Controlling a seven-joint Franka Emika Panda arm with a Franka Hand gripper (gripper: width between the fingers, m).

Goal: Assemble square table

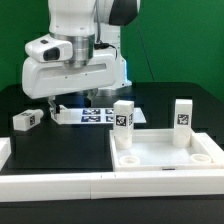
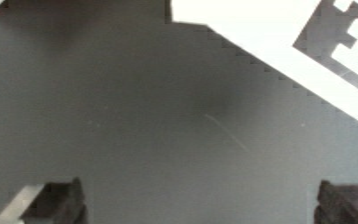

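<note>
The white square table top (image 1: 165, 160) lies at the exterior view's right, rim up. Two white tagged legs stand upright at its far corners, one on the left (image 1: 123, 115) and one on the right (image 1: 183, 113). A third leg (image 1: 27, 120) lies on its side on the black table at the left. My gripper (image 1: 62, 103) hangs low between that lying leg and the marker board (image 1: 95, 113). In the wrist view the gripper (image 2: 194, 205) is open, its fingertips (image 2: 43, 205) far apart over bare black table, with nothing between them.
A corner of the marker board (image 2: 336, 40) shows in the wrist view. Long white border bars run along the front (image 1: 50, 185) and the left edge (image 1: 3, 150). The arm's white body (image 1: 75, 70) looms over the table's back left.
</note>
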